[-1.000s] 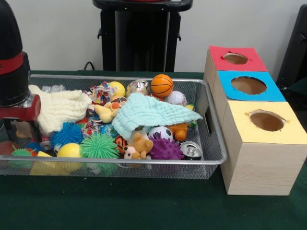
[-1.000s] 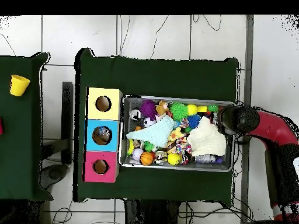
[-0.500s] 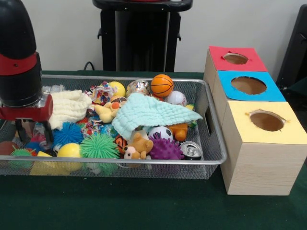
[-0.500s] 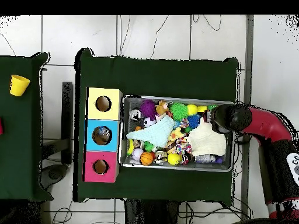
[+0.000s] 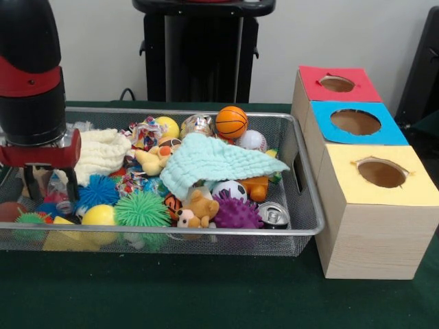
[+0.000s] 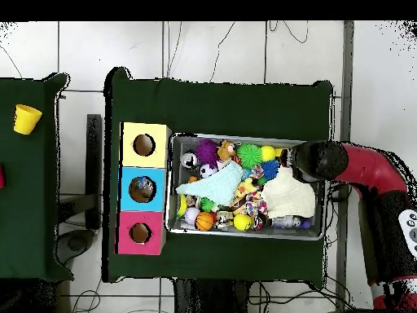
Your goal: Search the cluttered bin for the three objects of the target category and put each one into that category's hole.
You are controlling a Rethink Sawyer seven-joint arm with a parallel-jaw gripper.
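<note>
The gripper [image 5: 48, 185], fingers apart and empty, hangs over the bin's [image 5: 302, 226] left end; the blue spiky ball [image 5: 96, 190] lies just right of it.

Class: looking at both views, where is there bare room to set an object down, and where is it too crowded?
Free: green table in front of the bin, and beyond it in the overhead view. Crowded: inside the bin, toys and cloths fill it, with the gripper at one end.

Front camera sits low and close, looking across the silver wire-mesh bin [image 5: 302, 226]. Overhead camera looks straight down from far up, sharing that bin [image 6: 244, 235] and the red-blue-yellow holed wooden boxes [image 5: 367, 199] [image 6: 144, 188].
</note>
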